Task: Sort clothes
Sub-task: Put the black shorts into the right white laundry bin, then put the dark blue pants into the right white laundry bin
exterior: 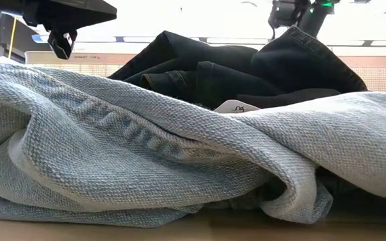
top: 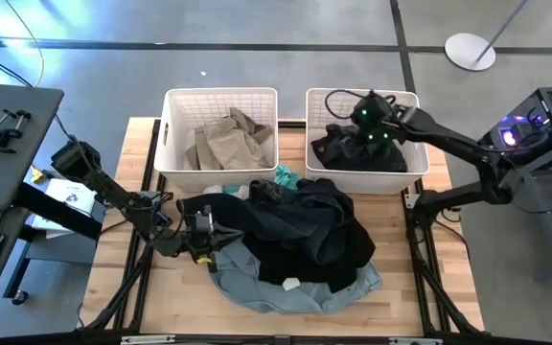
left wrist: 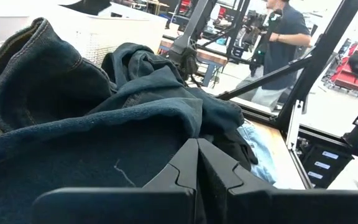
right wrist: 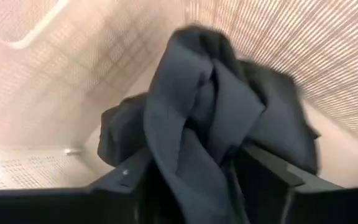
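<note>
Right hand above the right-side white basket, fingers apart, black garment bunched directly beneath and rising between them in the right wrist view. Not possible to tell whether the cloth still touches either finger. Garment otherwise down inside the basket, slatted walls close on all sides.

Left hand well above the table at the left edge of the unsorted pile, fingers pressed together, nothing seen between them. Dark fabric just ahead of the fingertips in the left wrist view.

Left-side white basket beside the right one, at the far edge of the table, holding a crumpled tan khaki garment.

Unsorted pile at table centre, in front of both baskets: dark denim garments heaped on top, light blue-grey denim spread underneath and showing along the near edge. Small white label at the seam between dark and light fabric. Teal green piece poking out at the far side of the pile, just below the gap between the baskets.

Person standing in the room beyond the table, well apart from both arms
</note>
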{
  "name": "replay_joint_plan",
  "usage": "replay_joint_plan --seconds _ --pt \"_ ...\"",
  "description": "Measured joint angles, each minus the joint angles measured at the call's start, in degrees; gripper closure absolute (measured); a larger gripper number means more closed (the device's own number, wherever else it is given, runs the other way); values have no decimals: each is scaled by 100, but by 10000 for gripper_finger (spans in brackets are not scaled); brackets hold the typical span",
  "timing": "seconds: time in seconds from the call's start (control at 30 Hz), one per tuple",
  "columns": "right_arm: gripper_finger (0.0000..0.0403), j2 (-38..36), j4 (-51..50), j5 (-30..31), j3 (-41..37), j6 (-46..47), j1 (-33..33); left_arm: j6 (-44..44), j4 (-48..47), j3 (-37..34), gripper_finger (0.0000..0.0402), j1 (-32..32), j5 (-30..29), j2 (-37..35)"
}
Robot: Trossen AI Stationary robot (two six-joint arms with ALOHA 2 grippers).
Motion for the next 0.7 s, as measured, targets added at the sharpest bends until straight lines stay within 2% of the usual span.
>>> replay_joint_plan --seconds 0.2,0.33,0.4,0.5,0.6,0.7 --pt "194 -168 -263 465 1299 -155 204 0 -2 0 401 0 0 2" --pt "196 -466 -262 674 2032 -228 883 -123 -2 0 401 0 2 1" --pt "198 -651 -257 674 2132 -284 1561 -226 -2 0 401 0 50 1" --pt "202 -894 -211 829 1896 -174 2932 -234 -2 0 401 -45 149 2" --pt "204 -1010 71 1514 1330 108 4521 -235 2 0 401 -116 149 2" --pt "204 -951 932 2199 541 262 5995 -249 2 0 401 -177 146 3"
